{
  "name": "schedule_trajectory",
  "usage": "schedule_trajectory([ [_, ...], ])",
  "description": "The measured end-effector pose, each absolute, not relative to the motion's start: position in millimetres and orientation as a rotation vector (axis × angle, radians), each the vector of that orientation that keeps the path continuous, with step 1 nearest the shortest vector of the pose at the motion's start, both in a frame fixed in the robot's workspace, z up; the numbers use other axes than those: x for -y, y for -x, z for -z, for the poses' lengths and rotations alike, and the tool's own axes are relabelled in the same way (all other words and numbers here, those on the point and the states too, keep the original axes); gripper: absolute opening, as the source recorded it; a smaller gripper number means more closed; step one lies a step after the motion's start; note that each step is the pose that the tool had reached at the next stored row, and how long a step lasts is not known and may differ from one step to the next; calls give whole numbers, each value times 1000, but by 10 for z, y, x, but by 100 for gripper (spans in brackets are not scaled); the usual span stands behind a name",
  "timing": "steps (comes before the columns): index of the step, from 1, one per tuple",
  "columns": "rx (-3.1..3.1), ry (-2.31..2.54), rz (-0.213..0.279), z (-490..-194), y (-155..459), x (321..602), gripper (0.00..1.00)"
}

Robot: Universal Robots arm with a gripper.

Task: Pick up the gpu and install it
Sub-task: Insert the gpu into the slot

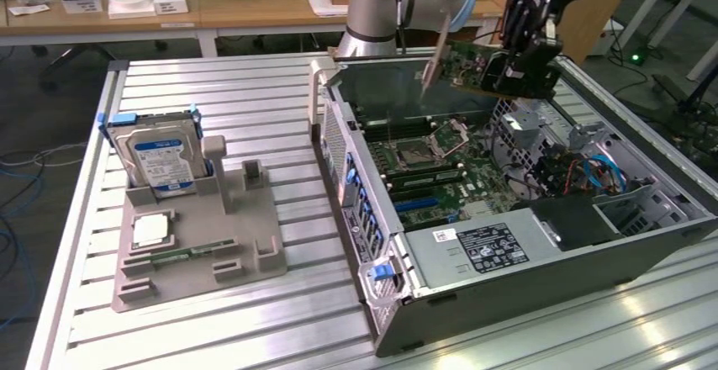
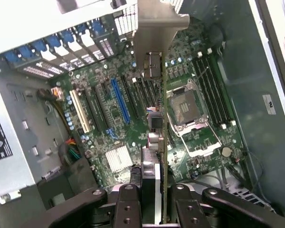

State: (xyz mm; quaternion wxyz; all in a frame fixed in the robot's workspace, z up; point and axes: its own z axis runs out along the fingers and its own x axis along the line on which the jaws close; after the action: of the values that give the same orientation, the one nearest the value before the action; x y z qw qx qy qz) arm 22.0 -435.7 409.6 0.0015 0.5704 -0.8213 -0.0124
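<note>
One card in hand: the gpu (image 1: 473, 67), a green circuit card with a silvery bracket (image 1: 435, 55) at one end, hangs in the air above the open computer case (image 1: 539, 244) and touches no part of it.
End effector: the end effector (image 1: 510, 63) is closed on the gpu, gripping the end away from the bracket. In the wrist view the card runs edge-on between the two fingers (image 2: 128, 209).
Card attitude: the gpu is held on edge. Its bracket end points toward the case's rear wall, where the blue-tabbed slot covers (image 2: 66, 38) sit.
Beneath the card: the motherboard (image 1: 449, 177) lies under it. Seen from the wrist, the card's edge lines up with the strip between the blue expansion slot (image 2: 119, 102) and the CPU socket (image 2: 185, 107), close to the black slots there.
Step in hand: judging from this, the pick-up is done and the card is being lined up over the board. It is not yet seated.
What seating calls for: as a judgement, the contact edge must sit squarely over one expansion slot and the bracket must meet a rear opening. The descent then has to be straight and clear of the socket lever and the cables.
Elsewhere: a hard drive (image 1: 163, 155) stands in a grey holder (image 1: 252, 252) on the worktop (image 1: 258, 92), well apart at the exterior view's left.
</note>
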Motion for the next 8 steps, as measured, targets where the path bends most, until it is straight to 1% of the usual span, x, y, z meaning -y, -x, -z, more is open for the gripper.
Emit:
schedule_trajectory([
  [4, 2596, -1804, 14, -4074, -220, 4356, 29],
  [8, 2556, -1877, 4, -4053, -221, 4356, 29],
])
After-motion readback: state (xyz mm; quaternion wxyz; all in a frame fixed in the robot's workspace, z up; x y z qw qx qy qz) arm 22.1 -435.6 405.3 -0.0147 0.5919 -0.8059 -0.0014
